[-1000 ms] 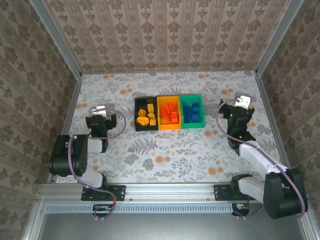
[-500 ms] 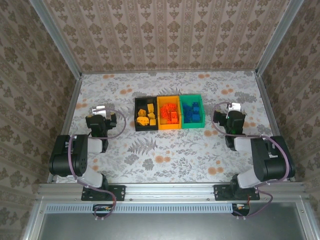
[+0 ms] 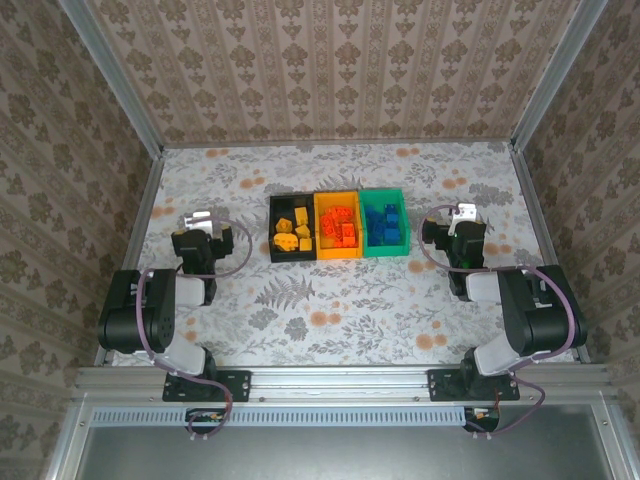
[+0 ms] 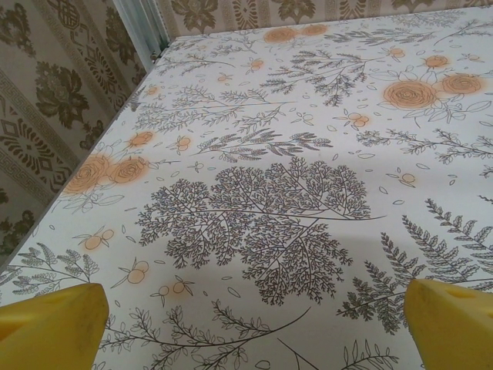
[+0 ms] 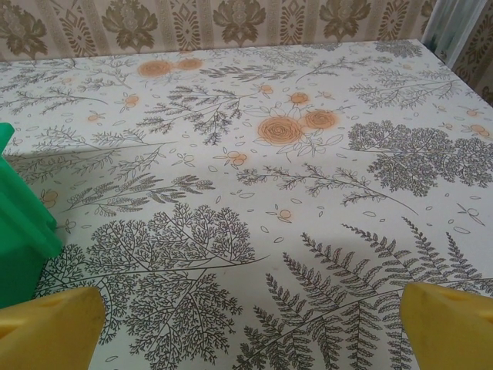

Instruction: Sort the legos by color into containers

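The containers stand in a row at the table's middle: a black bin [image 3: 272,230], a yellow-orange bin [image 3: 340,255] and a green bin [image 3: 387,249]. Yellow legos [image 3: 292,231] lie in the black bin, orange-red legos [image 3: 342,228] in the yellow-orange one, blue legos [image 3: 383,221] in the green one. My left gripper [image 3: 198,222] rests low, left of the bins, open [image 4: 254,339] with bare tablecloth between its yellow fingertips [image 4: 54,324]. My right gripper [image 3: 461,218] sits right of the green bin, open [image 5: 250,339] and holding nothing. The green bin's corner [image 5: 23,239] is at its left.
The flowered tablecloth [image 3: 340,300] covers the floor of the cell. Patterned walls and metal rails [image 3: 150,190] close it in on the left, right and back. Both arms are folded back near their bases [image 3: 200,380].
The right arm has folded back, and its gripper has come down and slightly left to rest beside the green bin. The left arm has not moved.
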Motion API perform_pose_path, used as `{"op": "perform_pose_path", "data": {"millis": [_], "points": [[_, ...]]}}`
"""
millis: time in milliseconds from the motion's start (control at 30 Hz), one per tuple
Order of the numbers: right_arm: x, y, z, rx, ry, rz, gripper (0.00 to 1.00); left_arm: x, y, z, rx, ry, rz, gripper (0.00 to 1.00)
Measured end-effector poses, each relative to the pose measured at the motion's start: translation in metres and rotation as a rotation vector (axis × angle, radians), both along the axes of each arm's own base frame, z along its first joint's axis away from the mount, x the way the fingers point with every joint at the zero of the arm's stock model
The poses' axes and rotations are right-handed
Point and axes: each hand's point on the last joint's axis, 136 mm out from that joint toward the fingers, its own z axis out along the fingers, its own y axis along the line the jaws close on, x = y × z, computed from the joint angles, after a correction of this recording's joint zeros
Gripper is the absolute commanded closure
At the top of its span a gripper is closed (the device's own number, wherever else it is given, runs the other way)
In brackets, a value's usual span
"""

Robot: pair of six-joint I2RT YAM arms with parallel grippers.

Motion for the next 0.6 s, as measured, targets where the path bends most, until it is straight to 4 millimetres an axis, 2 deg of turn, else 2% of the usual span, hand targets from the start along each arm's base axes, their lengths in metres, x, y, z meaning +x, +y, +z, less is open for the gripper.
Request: {"op": "perform_pose_path", "data": {"millis": [600], "points": [[0.0006,0.0001,0.0016,-0.002,-0.006,0.001,0.0,0.0008,-0.0062,-0.0004,-0.013,0.001,-0.034,0.0]]}}
